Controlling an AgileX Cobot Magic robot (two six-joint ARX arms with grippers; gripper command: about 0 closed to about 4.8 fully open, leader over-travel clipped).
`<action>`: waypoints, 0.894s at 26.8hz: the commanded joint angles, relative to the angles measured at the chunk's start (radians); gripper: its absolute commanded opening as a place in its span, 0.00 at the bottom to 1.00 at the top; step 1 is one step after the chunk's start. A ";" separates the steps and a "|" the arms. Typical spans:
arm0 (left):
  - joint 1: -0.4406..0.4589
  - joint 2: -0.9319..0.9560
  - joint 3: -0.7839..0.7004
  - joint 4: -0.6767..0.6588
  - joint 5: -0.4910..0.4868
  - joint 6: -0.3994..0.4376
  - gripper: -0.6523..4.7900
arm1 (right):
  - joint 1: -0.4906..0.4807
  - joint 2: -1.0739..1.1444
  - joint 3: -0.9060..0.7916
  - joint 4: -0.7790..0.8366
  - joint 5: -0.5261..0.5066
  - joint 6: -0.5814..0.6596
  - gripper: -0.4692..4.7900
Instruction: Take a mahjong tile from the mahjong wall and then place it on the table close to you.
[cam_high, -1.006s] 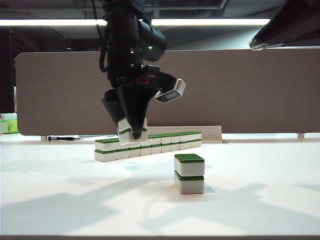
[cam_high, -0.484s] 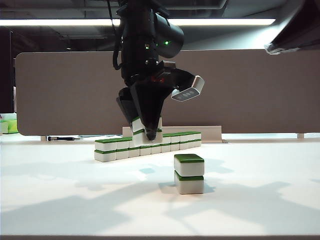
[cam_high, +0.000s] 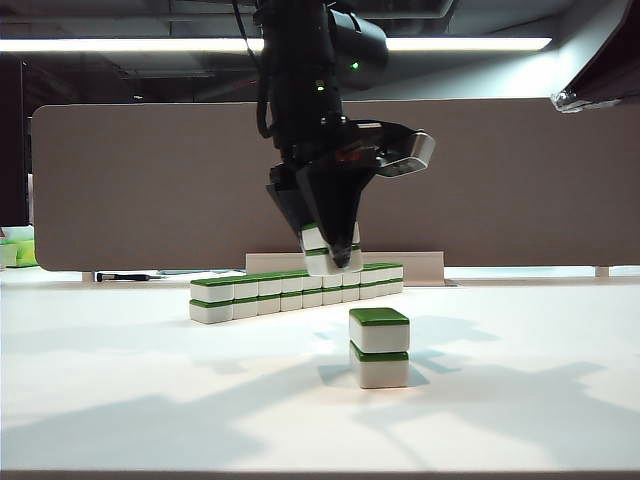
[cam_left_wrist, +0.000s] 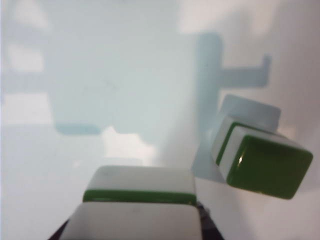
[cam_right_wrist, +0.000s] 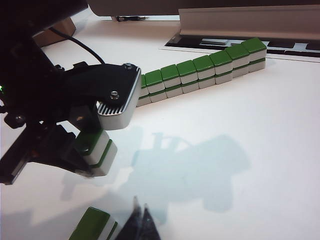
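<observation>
Exterior view: two stacked tiles (cam_high: 328, 250) are pinched by the left claw (cam_high: 330, 262) above the mahjong wall (cam_high: 300, 291); open worktop (cam_high: 150, 400) surrounds a two-tile stack (cam_high: 379, 347). Right wrist view: the right claw (cam_right_wrist: 140, 225) is barely seen, state untellable.

The mahjong wall (cam_high: 296, 291) is a long straight row of white blocks with green backs, two high, lying at about 11 o'clock from the short two-tile stack (cam_high: 379, 347). Two stacked tiles (cam_high: 330, 252) hang above the wall's right half (clear of it), pinched in the left gripper (cam_high: 332, 250). The table (cam_high: 140, 390) is plain white.
</observation>
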 joint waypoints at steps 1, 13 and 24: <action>-0.006 -0.006 0.008 0.026 0.003 0.001 0.35 | 0.002 -0.002 0.006 0.009 -0.002 -0.003 0.09; -0.081 -0.006 0.008 0.084 0.002 0.005 0.35 | -0.028 -0.002 0.006 0.009 0.002 -0.003 0.09; -0.189 0.034 -0.001 0.117 0.004 0.013 0.35 | -0.174 -0.031 0.006 0.002 0.043 -0.003 0.09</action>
